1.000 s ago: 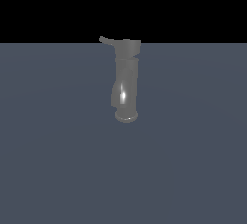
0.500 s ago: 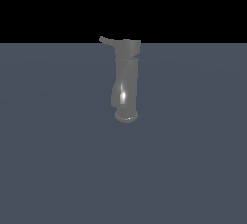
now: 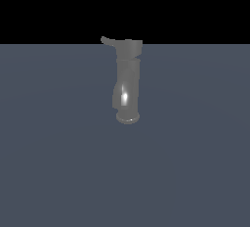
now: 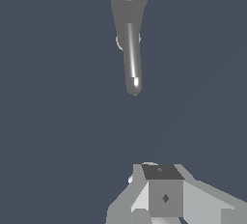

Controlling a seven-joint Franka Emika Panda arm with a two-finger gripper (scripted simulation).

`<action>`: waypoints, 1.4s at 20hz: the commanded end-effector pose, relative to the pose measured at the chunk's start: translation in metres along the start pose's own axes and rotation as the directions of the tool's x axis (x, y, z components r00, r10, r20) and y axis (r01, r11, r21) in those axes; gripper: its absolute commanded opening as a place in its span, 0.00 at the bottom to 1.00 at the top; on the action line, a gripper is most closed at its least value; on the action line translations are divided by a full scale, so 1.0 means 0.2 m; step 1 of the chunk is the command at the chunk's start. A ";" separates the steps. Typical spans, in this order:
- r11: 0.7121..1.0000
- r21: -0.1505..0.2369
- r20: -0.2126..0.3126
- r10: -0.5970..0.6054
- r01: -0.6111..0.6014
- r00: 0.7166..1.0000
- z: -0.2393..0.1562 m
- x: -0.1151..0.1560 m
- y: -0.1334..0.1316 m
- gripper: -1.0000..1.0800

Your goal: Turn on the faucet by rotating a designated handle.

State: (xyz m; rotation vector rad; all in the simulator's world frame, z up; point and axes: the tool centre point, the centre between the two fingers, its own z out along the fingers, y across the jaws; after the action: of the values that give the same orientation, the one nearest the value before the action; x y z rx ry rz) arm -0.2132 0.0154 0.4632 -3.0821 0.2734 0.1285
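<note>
1. I see the faucet [image 3: 128,81] upright near the middle of the exterior view, on the flat blue-grey floor [image 3: 53,162]; flared base down, bulging spout facing the camera with a bright glint, wider cap on top.
2. The handle [image 3: 108,41] juts from the top cap toward the exterior view's left, its pale tip slightly raised.
3. Compared with the frames from 1.0 s and 0.5 s ago, I find no change in the exterior view; faucet and handle sit at the same place and the same angle; the handle has not turned.
4. No arm or gripper appears in the exterior view.
5. In the wrist view the faucet [image 4: 129,35] is seen at a distance; the gripper [image 4: 161,194] is well apart from it, touching nothing.
6. Only one blocky finger [image 4: 164,191] shows clearly; I cannot tell whether the claw is open or closed.
</note>
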 end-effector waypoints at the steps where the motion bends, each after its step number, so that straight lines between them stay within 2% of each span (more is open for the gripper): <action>1: 0.998 0.020 0.006 0.059 -0.059 0.998 0.01 0.07 -0.02 0.00; 8: 0.969 0.061 0.032 0.239 -0.240 0.971 0.04 0.29 -0.08 0.00; 14: 0.915 0.077 0.058 0.393 -0.397 0.918 0.09 0.47 -0.12 0.00; 21: 0.818 0.075 0.081 0.565 -0.571 0.821 0.18 0.69 -0.17 0.00; 28: 0.688 0.061 0.086 0.718 -0.723 0.691 0.29 0.90 -0.22 0.00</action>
State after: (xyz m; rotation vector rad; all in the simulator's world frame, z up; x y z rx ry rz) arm -0.0427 0.0301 0.3978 -2.6965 1.3764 0.2150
